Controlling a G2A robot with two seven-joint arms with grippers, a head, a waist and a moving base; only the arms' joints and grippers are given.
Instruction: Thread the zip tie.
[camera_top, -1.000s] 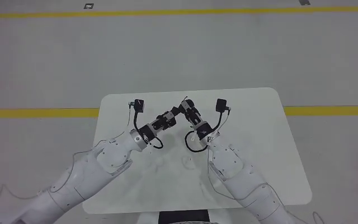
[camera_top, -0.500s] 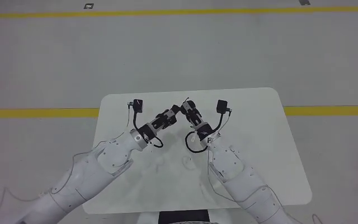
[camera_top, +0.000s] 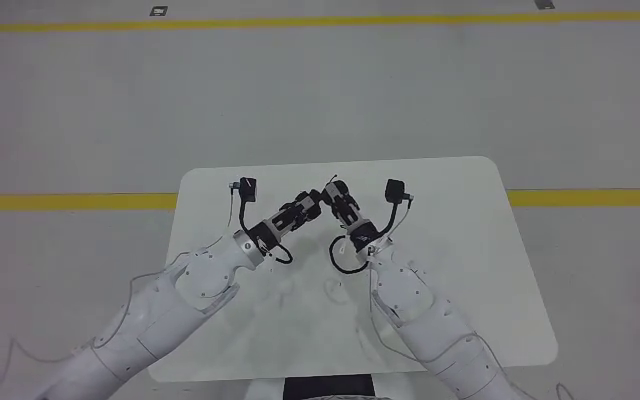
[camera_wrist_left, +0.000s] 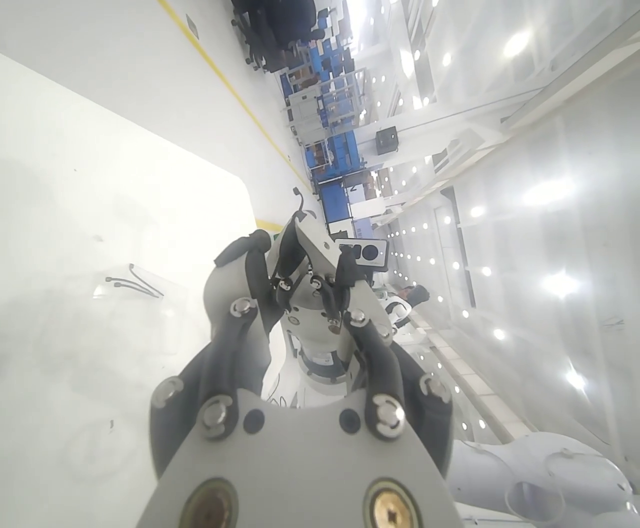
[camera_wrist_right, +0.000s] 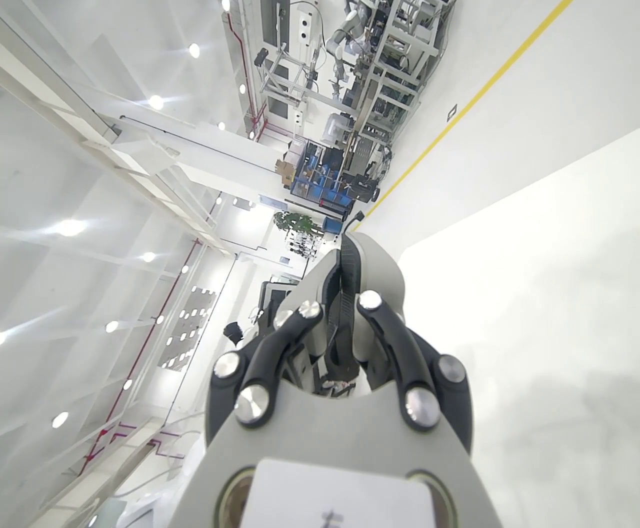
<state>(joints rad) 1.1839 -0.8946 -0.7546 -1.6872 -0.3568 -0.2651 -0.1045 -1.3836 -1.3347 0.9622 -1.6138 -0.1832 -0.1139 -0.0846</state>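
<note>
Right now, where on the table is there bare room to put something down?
Bare: the right end of the table, beyond the right arm, and the strip along its far edge. Crowded: the middle, where the left gripper and right gripper meet with the zip tie, and the near side under both arms.

Spare zip ties (camera_wrist_left: 132, 285) on tbl (camera_wrist_left: 75, 150)

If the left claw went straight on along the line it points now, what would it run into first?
Probably the right claw, shut on the zip tie: in the top view the left claw points straight at it, tips nearly meeting above the table. Whether heights match is unclear.
</note>
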